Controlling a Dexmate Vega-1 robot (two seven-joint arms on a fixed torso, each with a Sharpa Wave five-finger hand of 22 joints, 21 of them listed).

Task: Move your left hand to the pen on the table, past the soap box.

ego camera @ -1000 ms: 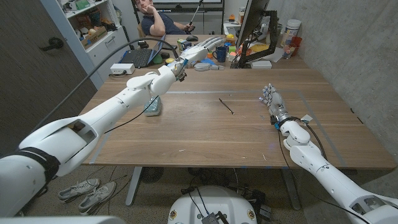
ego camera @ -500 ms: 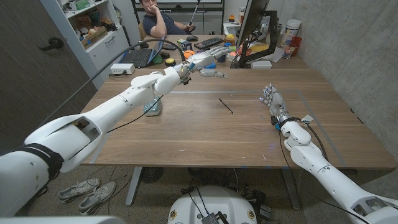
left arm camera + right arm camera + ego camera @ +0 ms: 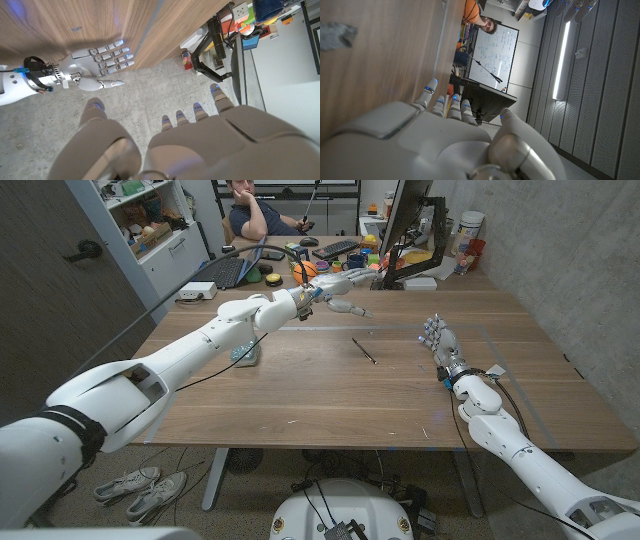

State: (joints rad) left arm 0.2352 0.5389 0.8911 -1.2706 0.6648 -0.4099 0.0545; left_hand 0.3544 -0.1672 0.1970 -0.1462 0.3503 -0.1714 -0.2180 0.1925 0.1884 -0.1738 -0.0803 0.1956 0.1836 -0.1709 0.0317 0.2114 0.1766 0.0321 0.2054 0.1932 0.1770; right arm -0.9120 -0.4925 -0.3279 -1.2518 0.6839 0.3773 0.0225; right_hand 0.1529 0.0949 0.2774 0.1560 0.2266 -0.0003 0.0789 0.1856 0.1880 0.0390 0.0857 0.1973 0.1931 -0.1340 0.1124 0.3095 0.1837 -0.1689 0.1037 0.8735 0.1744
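Probably an office: monitor (image 3: 405, 220), keyboard (image 3: 336, 248), whiteboard (image 3: 492, 57).

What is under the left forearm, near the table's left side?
The soap box sits on the table beneath the left forearm. Only its lower part shows; the arm covers the rest, so its top cannot be seen.

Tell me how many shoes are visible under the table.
2: a pair of grey sneakers lies side by side on the floor under the wooden table's near-left edge, below the robot's left arm. Others may be hidden.
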